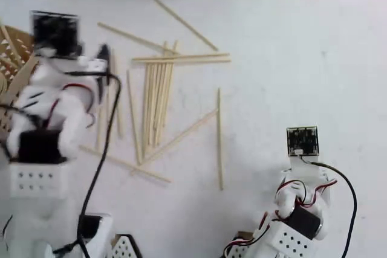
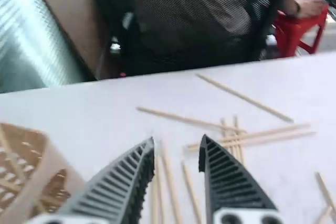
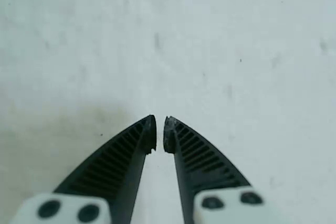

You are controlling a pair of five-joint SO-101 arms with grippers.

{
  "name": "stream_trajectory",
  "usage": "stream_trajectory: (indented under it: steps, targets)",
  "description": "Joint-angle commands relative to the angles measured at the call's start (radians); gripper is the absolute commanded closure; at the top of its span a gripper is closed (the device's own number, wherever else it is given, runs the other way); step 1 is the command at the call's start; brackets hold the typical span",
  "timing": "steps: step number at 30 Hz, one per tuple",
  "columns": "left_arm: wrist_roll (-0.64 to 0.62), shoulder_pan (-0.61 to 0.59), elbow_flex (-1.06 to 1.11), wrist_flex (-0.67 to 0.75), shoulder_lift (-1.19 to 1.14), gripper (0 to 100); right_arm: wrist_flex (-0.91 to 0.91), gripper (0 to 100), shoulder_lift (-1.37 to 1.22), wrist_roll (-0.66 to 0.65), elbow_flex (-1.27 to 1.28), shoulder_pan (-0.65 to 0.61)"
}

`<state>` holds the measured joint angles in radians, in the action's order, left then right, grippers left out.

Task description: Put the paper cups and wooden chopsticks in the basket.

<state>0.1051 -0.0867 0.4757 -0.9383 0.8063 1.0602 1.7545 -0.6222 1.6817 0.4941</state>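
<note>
Several wooden chopsticks [image 1: 154, 98] lie scattered and crossed on the white table [image 1: 290, 58], most in a loose bundle left of the middle. The woven basket [image 1: 13, 67] stands at the table's left edge with some sticks in it. My left gripper [image 2: 177, 148] is open above the table between the basket [image 2: 23, 169] and the chopsticks [image 2: 236, 140]; several sticks lie on the table below the gap. The left arm [image 1: 54, 95] stands beside the basket. My right gripper [image 3: 159, 135] is shut on nothing over bare table, on the right arm [image 1: 302, 203] at the front right.
A single chopstick [image 1: 219, 137] lies nearest the right arm, and another [image 1: 186, 25] lies farther back. Beyond the table's far edge are a dark mesh chair [image 2: 194, 19] and a red stool [image 2: 302, 27]. The table's right half is bare.
</note>
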Motion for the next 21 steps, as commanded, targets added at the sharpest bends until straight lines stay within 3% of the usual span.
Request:
stream_trajectory:
  steps: [1,9,14,21]
  targets:
    - [-0.06,0.124,-0.023,-0.005,-0.231,85,-0.004,95.4,0.001,0.002,0.011,0.01]
    - [-0.069,0.111,-0.087,0.164,-0.774,85,-0.004,95.4,0.001,0.002,0.011,0.01]
    - [-0.104,0.008,-0.319,0.057,-1.036,85,-0.004,95.4,0.001,0.002,0.011,0.01]
    - [-0.11,0.001,-0.577,-0.118,-1.273,84,-0.004,95.4,0.001,0.002,0.011,0.01]
